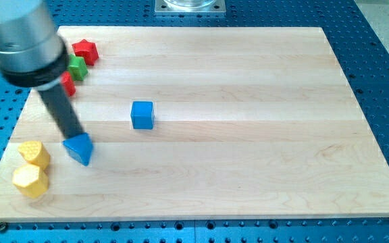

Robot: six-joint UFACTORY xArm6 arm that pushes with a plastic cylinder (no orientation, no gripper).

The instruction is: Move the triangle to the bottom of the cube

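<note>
The pale wooden tabletop [248, 135] filled most of the view. The arm's dark rod slanted down from the view's upper left, and my tip [71, 137] touched the upper edge of the blue triangle [80, 148]. The arm carried no jaws, only the rod. The blue cube [142, 115] sat well apart, up and to the view's right of the triangle. Two yellow blocks [31, 169] lay near the lower left corner. A red star-shaped block [85, 50] and a green block [78, 67] sat near the upper left edge.
</note>
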